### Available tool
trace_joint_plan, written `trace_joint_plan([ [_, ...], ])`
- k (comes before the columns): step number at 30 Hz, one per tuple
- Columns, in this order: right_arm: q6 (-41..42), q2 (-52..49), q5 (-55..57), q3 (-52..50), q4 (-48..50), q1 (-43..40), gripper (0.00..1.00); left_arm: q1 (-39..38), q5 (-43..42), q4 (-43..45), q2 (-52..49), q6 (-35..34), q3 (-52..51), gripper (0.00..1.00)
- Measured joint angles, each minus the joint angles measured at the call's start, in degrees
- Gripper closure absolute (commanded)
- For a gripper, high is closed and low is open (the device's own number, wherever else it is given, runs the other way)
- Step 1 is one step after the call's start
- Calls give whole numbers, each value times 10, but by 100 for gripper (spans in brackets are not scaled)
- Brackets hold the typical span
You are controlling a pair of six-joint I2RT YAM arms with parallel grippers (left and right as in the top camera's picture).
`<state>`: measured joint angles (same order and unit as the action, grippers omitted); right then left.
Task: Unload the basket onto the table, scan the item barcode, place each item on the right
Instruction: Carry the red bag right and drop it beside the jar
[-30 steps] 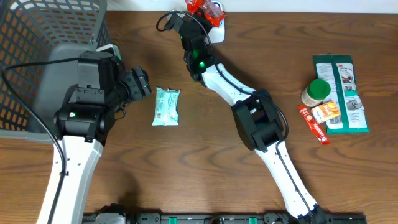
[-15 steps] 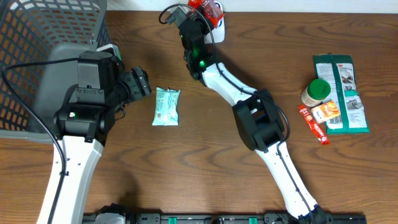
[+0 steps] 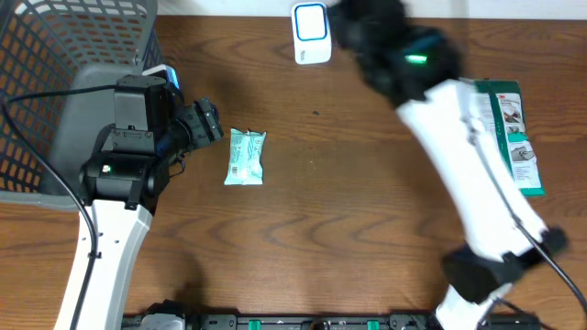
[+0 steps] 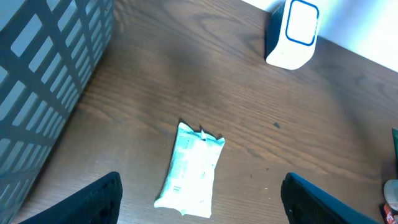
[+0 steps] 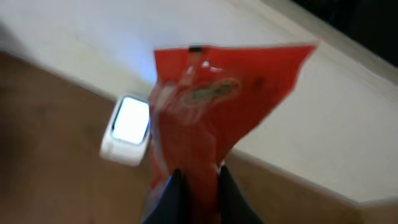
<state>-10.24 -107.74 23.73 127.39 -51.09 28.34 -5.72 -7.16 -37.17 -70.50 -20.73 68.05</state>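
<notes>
- Two arms work one table (image 3: pixel 321 238); at far left the basket (image 3: pixel 55 64) fills the corner, its wall just beside the left arm.
- Left gripper (image 3: pixel 209 122) hangs beside the basket with jaws wide and empty, exactly as a second ago, aimed at the mint packet (image 3: pixel 246 157) lying flat and apart from it.
- Bare wood lies all around the mint packet, so a drop from above looks unhindered; only the basket wall crowds the left side.
- Scanner (image 3: pixel 311 33) stands at the far table edge, now uncovered. Half a second ago the right arm reached over it.
- Right arm (image 3: pixel 459 137) has swung away to the right and shows as a blur across the overhead view.
- Right gripper (image 5: pixel 198 182) stays clamped on the red packet (image 5: pixel 217 106), jaws narrow on its lower end; the packet is held upright in the air, above and to the right of the lit scanner face in the wrist view.
- That pull-back suggests the pass over the scanner is done and the packet is being carried off. Whether the code was read cannot be told.
- Green pack (image 3: pixel 514 137) lies at the right edge, partly under the sweeping arm, and anything else there is hidden by the arm.
- Room is tightest on the right, where the arm crosses the goods; the centre of the table is open.
</notes>
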Motion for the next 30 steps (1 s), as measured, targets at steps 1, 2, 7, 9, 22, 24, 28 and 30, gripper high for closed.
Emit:
trace_joint_plan([
  [1, 24, 18, -32, 3, -54, -20, 99, 0, 0, -1, 0, 0, 0, 18],
  [2, 36, 25, -52, 4, -88, -32, 99, 0, 0, -1, 0, 0, 0, 18],
  [7, 82, 12, -207, -19, -269, -137, 99, 0, 0, 0, 0, 0, 0, 18],
  [9, 87, 5, -233, -58, -288, -168, 99, 0, 0, -1, 0, 0, 0, 18],
  [22, 83, -16, -253, -453, 4, -242, 62, 0, 0, -1, 0, 0, 0, 18],
  [24, 80, -16, -242, -465, 13, -242, 41, 0, 0, -1, 0, 0, 0, 18],
  [28, 75, -16, -225, -466, 18, -242, 14, 0, 0, -1, 0, 0, 0, 18],
  [30, 77, -16, -222, -459, -2, -242, 14, 0, 0, -1, 0, 0, 0, 18],
])
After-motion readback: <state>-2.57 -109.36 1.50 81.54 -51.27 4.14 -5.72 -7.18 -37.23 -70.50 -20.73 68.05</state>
